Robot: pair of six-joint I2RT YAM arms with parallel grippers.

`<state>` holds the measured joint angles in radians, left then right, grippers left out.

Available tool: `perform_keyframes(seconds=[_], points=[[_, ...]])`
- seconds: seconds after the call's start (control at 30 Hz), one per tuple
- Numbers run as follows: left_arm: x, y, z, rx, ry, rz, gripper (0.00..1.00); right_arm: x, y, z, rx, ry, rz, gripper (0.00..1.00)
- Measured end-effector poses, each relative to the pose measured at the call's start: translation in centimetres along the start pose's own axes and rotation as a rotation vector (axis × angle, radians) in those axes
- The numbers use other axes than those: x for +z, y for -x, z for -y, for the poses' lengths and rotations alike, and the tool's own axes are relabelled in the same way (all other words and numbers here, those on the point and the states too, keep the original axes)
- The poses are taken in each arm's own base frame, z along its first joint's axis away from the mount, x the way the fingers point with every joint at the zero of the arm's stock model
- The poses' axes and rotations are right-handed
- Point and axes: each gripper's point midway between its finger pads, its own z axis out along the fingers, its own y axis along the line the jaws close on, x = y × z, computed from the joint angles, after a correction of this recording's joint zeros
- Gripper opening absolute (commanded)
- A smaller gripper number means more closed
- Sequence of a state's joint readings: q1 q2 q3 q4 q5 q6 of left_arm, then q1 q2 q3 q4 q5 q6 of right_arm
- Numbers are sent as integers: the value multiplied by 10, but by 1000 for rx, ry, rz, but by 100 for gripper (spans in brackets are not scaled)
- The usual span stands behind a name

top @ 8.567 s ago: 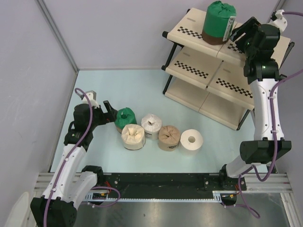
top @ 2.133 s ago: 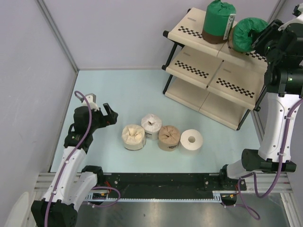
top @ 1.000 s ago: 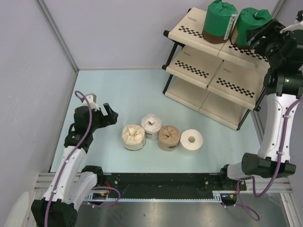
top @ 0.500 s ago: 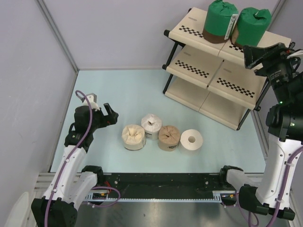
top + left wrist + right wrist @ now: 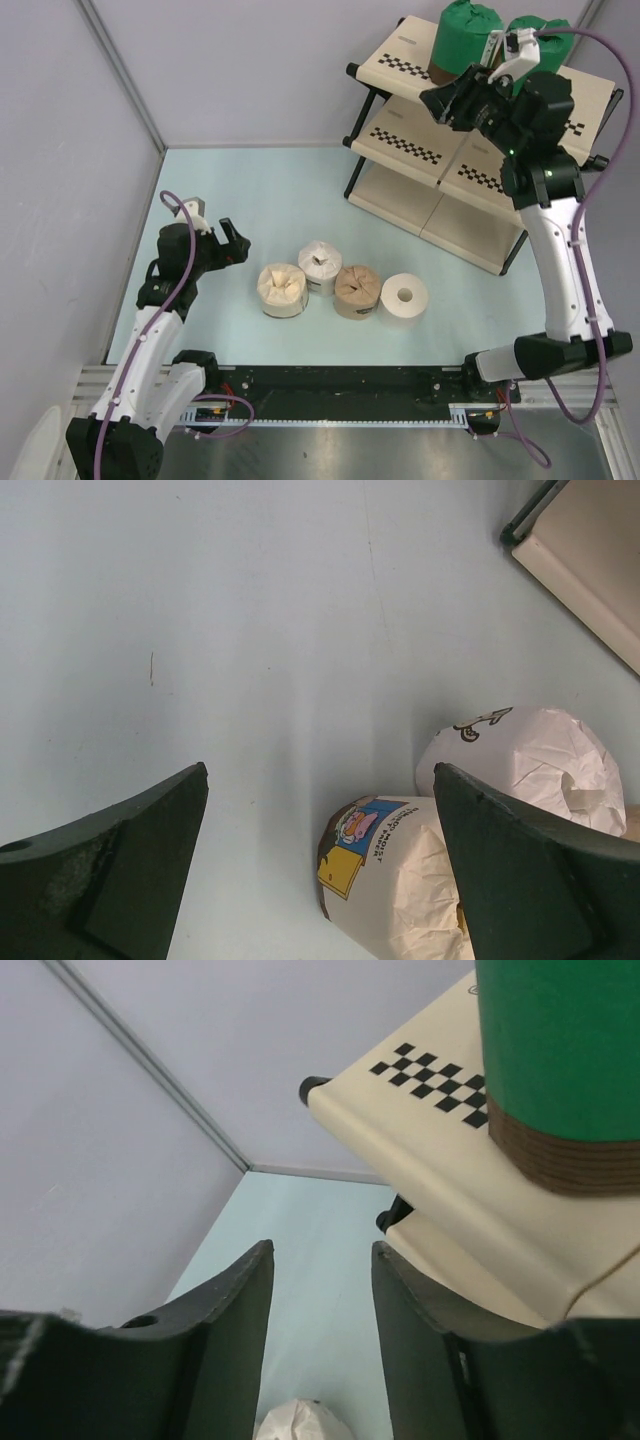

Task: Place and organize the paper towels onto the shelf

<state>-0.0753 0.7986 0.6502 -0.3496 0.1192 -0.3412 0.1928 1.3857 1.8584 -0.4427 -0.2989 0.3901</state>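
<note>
Shelf (image 5: 400,62) at upper right held two green rolls (image 5: 462,20) on its top tier; four other rolls (image 5: 356,291) lay unplaced on the table (image 5: 300,180) at centre. Right gripper (image 5: 445,103) hung half open and empty, left gripper (image 5: 232,247) wide open, empty.

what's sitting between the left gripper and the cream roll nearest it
Nothing visible. The left gripper is open, and only bare table lies between it and the cream-wrapped roll. In the left wrist view that roll sits just ahead of the fingers. The white-wrapped roll is beyond it, not in the way.
</note>
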Motion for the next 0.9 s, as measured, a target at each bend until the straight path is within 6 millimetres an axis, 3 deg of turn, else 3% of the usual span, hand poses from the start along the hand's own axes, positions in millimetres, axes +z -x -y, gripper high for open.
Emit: perform_keyframes(seconds=[0.17, 0.37, 0.9], points=[[0, 0, 0, 0, 1, -2, 100, 35, 1, 16, 0, -27, 2, 44], [1, -2, -1, -1, 2, -8, 100, 61, 12, 30, -24, -49, 37, 43], [2, -1, 0, -1, 1, -8, 100, 78, 20, 55, -33, -132, 86, 43]])
